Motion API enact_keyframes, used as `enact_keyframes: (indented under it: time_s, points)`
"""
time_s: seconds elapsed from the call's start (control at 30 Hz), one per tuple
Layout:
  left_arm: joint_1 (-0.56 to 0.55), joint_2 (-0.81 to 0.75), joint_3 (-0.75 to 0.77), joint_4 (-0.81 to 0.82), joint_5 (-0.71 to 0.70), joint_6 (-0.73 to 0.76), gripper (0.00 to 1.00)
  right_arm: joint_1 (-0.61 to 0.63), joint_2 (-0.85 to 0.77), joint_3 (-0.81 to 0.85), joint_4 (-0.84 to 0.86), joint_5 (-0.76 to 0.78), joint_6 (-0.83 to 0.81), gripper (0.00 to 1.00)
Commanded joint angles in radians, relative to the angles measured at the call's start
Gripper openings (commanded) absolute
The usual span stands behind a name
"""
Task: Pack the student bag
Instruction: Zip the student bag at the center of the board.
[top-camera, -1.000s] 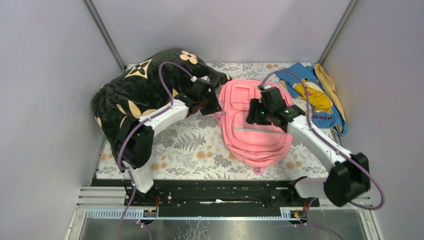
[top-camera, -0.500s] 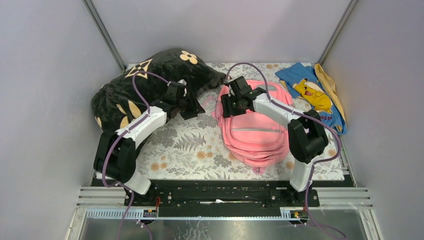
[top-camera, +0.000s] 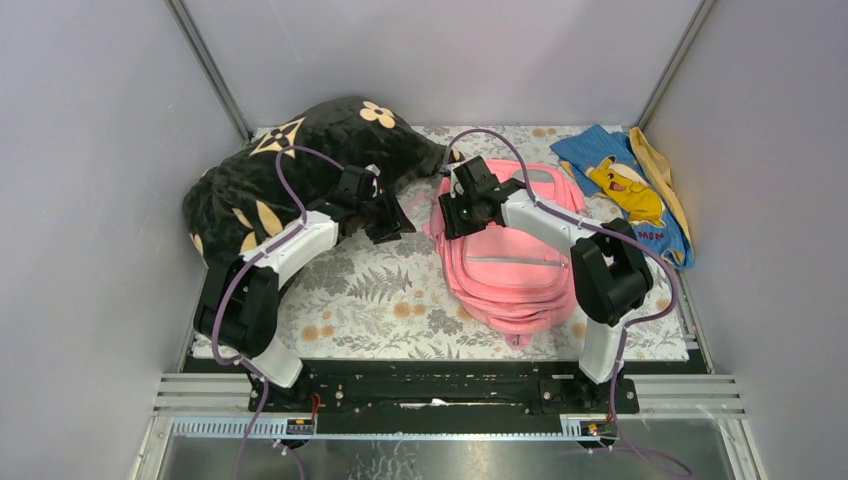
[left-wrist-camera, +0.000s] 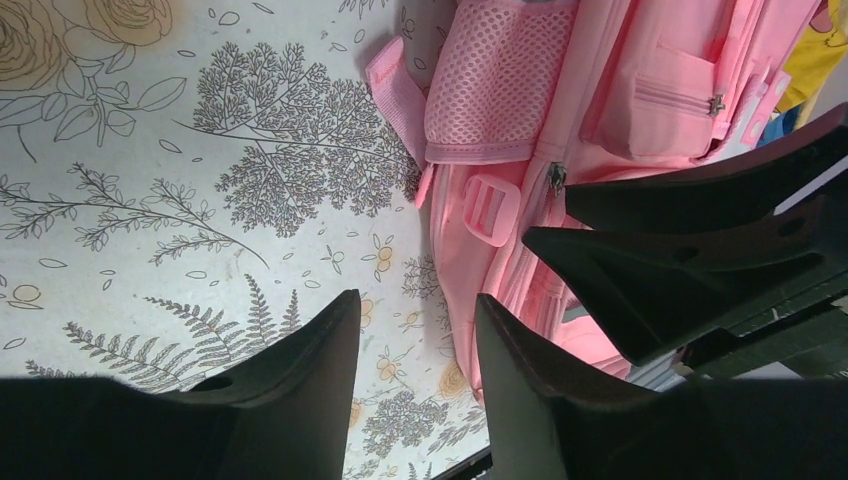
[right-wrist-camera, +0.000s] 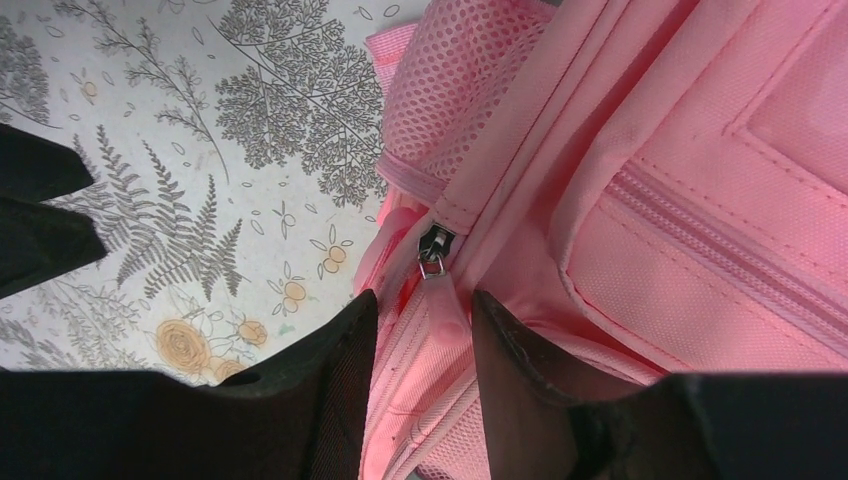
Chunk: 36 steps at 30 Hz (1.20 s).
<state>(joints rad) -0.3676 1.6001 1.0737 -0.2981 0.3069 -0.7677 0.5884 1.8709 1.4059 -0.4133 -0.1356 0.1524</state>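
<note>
The student bag (top-camera: 510, 255) is a pink backpack lying flat on the floral cloth, right of centre. My right gripper (top-camera: 456, 208) is at its upper left edge. In the right wrist view it (right-wrist-camera: 422, 300) is open, and the bag's metal zip slider (right-wrist-camera: 436, 246) and its pink pull tab sit between the fingertips; the jaws are not closed on them. The bag's mesh side pocket (right-wrist-camera: 440, 110) is just beyond. My left gripper (top-camera: 386, 222) is open and empty over the cloth just left of the bag, which shows in its view (left-wrist-camera: 620, 90). The left gripper (left-wrist-camera: 415, 305) faces the right gripper's fingers (left-wrist-camera: 690, 260).
A black pillow with tan flowers (top-camera: 290, 170) fills the back left, behind my left arm. A blue cloth with a yellow cartoon figure (top-camera: 628, 190) lies at the back right. The floral tablecloth (top-camera: 370, 290) covers the table, and grey walls close in three sides.
The right arm swung left from the bag's middle to its upper left edge. The left gripper drew back left, away from the bag. Both barely moved in the last half second.
</note>
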Motion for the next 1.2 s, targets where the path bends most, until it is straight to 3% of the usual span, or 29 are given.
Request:
enact_keyframes:
  time_s: [0.0,0.1,0.33,0.47,0.67,0.97,1.17]
  points:
    - [0.006,0.014,-0.001,0.066,0.032,0.014,0.52,0.008,0.029,0.013,-0.015,0.056,-0.039,0.47]
    - [0.006,0.034,0.008,0.072,0.041,0.012,0.52,0.009,0.027,0.004,-0.006,0.057,-0.029,0.41]
    - [0.005,0.126,0.072,0.104,0.099,-0.015,0.52,0.007,-0.056,-0.043,0.037,0.046,0.038,0.09]
    - [-0.007,0.173,0.132,0.115,0.107,-0.041,0.53,0.007,-0.072,-0.046,0.017,0.044,0.053,0.01]
    - [-0.044,0.258,0.257,0.115,0.131,-0.051,0.57,0.007,-0.127,-0.089,0.010,0.029,0.081,0.07]
    - [-0.068,0.398,0.369,0.128,0.219,-0.043,0.58,0.004,-0.140,-0.141,0.050,-0.016,0.138,0.40]
    - [-0.070,0.421,0.381,0.128,0.231,-0.032,0.58,-0.044,-0.156,-0.184,0.133,-0.142,0.238,0.41]
